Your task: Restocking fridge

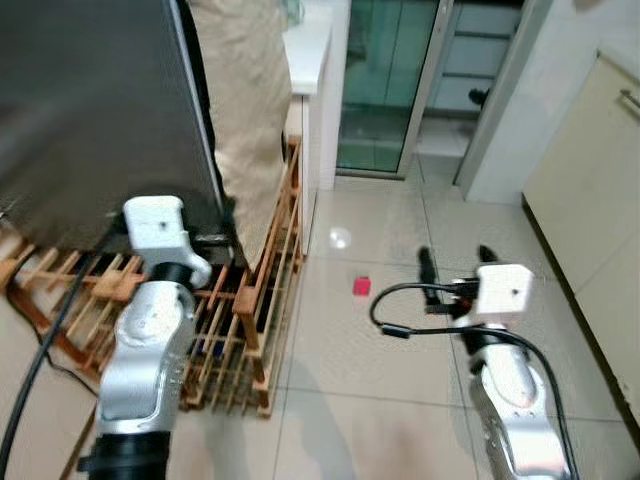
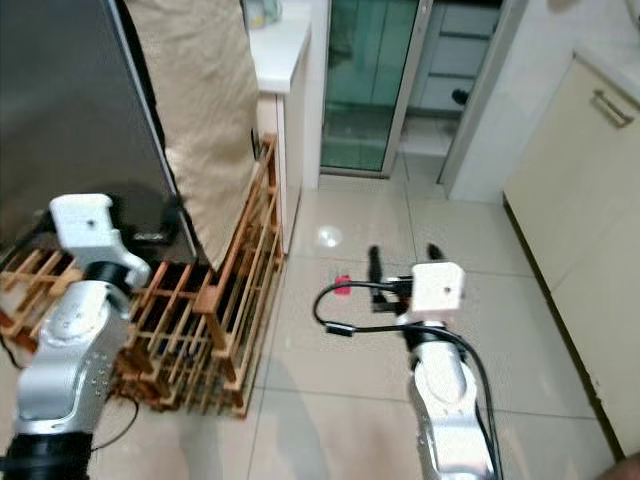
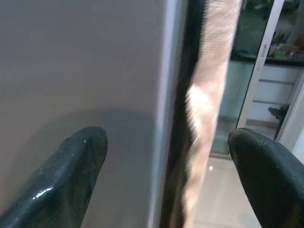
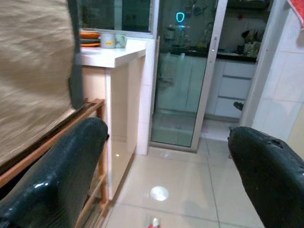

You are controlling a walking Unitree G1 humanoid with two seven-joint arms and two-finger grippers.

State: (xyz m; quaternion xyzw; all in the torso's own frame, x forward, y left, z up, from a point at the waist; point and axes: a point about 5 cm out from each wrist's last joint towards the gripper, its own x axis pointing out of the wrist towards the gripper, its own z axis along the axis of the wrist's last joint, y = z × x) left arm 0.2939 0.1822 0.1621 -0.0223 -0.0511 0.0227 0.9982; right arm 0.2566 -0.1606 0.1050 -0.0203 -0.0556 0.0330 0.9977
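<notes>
The fridge (image 1: pixel 90 110) stands at the left with its dark steel door closed. My left gripper (image 3: pixel 166 142) is open at the door's right edge: one finger (image 3: pixel 71 171) lies in front of the steel face, the other (image 3: pixel 266 166) past the edge. Its white wrist (image 1: pixel 155 225) is in front of the door's lower part. My right gripper (image 1: pixel 457 260) is held open over the tiled floor, holding nothing. A small red object (image 1: pixel 361 286) lies on the floor just left of it.
A wooden slatted rack (image 1: pixel 250 300) sits under and beside the fridge. A beige cloth (image 1: pixel 245 100) hangs next to the door. A white counter (image 1: pixel 310 45), a glass sliding door (image 1: pixel 385 80) and a cream cabinet (image 1: pixel 590 190) border the floor.
</notes>
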